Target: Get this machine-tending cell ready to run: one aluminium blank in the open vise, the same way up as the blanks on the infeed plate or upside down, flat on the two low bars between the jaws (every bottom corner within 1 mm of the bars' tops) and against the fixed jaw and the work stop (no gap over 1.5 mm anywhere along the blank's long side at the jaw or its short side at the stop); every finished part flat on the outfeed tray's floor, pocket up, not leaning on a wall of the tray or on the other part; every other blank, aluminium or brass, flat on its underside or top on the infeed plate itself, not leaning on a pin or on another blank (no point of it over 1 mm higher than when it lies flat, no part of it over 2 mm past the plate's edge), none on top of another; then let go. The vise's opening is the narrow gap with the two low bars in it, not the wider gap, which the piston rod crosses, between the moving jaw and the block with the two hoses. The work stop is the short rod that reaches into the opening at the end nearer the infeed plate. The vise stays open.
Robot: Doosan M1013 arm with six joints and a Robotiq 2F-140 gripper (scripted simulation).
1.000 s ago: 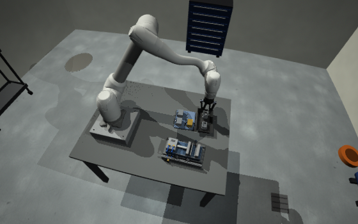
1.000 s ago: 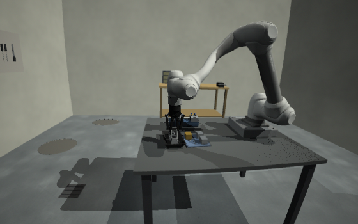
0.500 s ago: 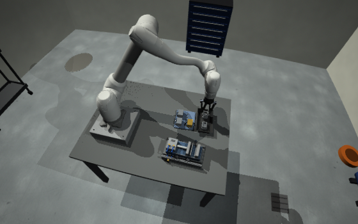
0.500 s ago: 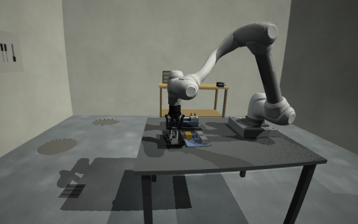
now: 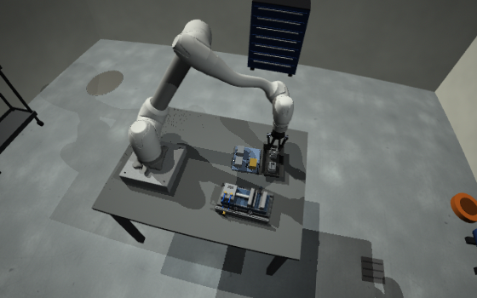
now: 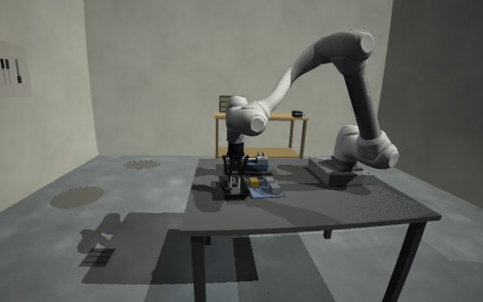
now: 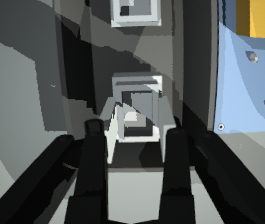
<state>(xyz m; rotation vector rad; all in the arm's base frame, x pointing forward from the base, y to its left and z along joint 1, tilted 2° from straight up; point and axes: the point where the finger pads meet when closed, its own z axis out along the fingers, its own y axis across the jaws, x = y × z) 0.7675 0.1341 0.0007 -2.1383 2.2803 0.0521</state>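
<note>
My gripper (image 5: 273, 150) (image 6: 235, 181) (image 7: 137, 110) is shut on a finished part (image 7: 155, 131) at the back end of the dark outfeed tray (image 7: 150, 52). The part's pocket faces up; its exact height over the floor cannot be told. The other finished part (image 5: 272, 166) (image 7: 156, 14) sits apart in the tray, pocket up. Two aluminium blanks (image 5: 240, 149) (image 5: 238, 161) and one brass blank (image 5: 253, 163) (image 6: 254, 182) (image 7: 263, 21) are on the blue infeed plate (image 7: 235, 110). The vise's opening between moving jaw (image 5: 251, 197) and fixed jaw (image 5: 264, 200) shows no blank.
The infeed plate is close beside the tray, with short pins (image 7: 253, 58) standing on it. The vise's hose block (image 5: 229, 189) is at the end nearer the robot base (image 5: 148, 179). Tray walls stand along both sides of the fingers.
</note>
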